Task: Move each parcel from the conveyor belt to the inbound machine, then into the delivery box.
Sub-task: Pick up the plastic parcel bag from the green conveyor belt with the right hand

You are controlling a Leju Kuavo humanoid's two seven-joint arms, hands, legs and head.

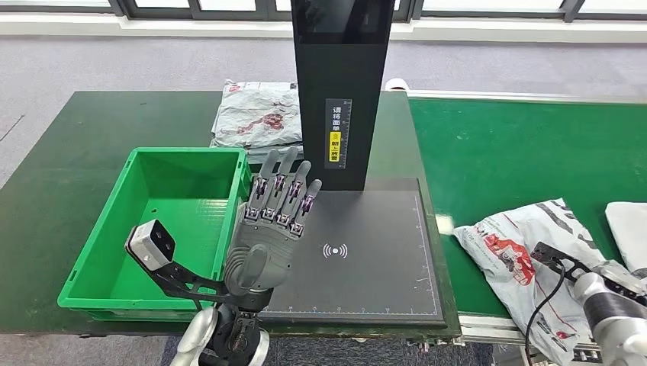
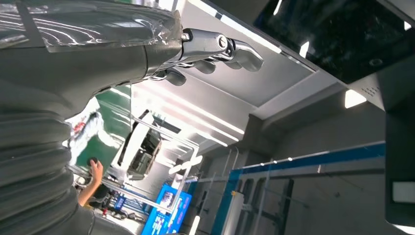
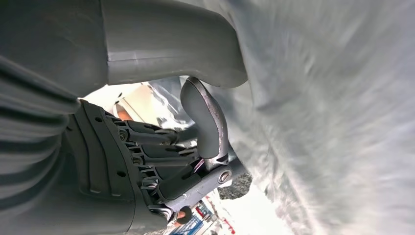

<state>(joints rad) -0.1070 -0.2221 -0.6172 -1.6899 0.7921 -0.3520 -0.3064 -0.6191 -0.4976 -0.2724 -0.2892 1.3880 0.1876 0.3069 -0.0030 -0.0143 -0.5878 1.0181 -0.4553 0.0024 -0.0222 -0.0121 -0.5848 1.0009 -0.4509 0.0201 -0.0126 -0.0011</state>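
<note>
Grey parcel gripped at the belt's near edge as left robot hand hangs open over scanner

Grey plastic wraps the parcel (image 1: 526, 255) that lies on the green conveyor belt (image 1: 526, 152), its near end over the belt's front rim, where the right robot hand (image 3: 195, 161) has its fingers (image 3: 156, 152) curled in and its thumb pressed against the film; the head view shows that arm's wrist at the parcel's lower corner, with a black cable running across the bag. A second, white parcel (image 1: 629, 229) sits on the belt just beyond the right robot hand, at the frame's edge. The left robot hand (image 1: 271, 221) is raised upright with fingers spread and nothing in it, above the seam between the delivery box (image 1: 99, 282) on its outer side and the black pad of the inbound machine (image 1: 381, 252) on its inner side. The machine's dark column rises behind the left robot hand, bearing a yellow-and-white label. Past the green box, farther from the left robot hand, more grey bagged parcels (image 1: 255, 114) rest on the dark green table (image 1: 53, 175). Pale grey carpet lies beyond the table.
</note>
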